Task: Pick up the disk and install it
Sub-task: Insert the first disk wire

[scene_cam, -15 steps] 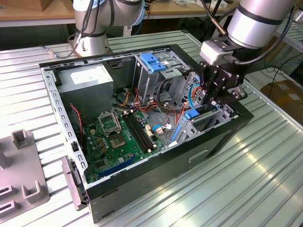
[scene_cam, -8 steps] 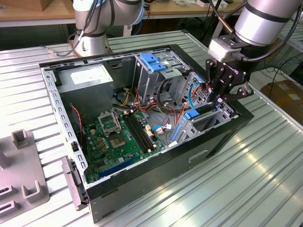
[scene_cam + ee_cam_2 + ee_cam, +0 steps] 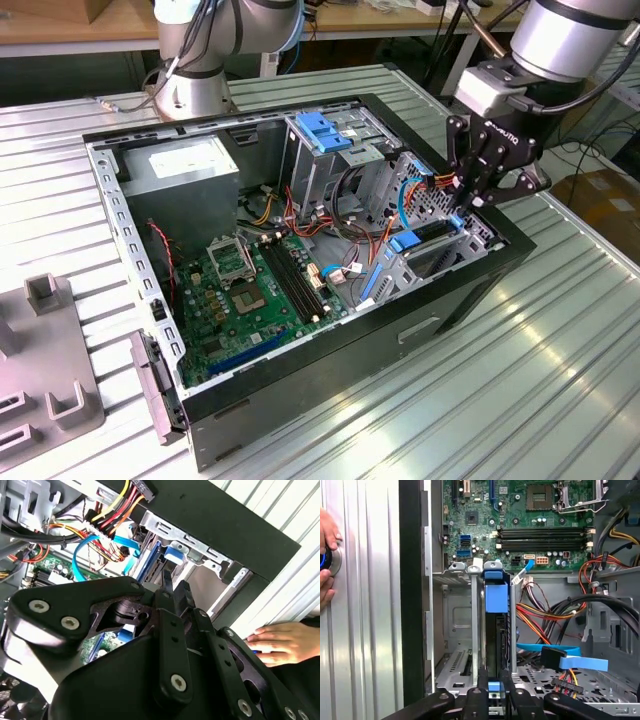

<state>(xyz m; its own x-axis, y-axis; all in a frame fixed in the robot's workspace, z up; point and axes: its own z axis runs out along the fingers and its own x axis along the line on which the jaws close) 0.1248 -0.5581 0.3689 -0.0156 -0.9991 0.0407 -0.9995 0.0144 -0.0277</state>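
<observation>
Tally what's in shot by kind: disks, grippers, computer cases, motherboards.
disk: 1
gripper: 1
computer case: 1
motherboard: 1
Total: 4

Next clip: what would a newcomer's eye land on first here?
An open computer case with a green motherboard dominates the exterior view. At the exterior view's right, the end effector is down at the drive bay, where the blue-framed disk stands on edge in the first wrist view. A person's hand rests outside the case in the second wrist view.
</observation>
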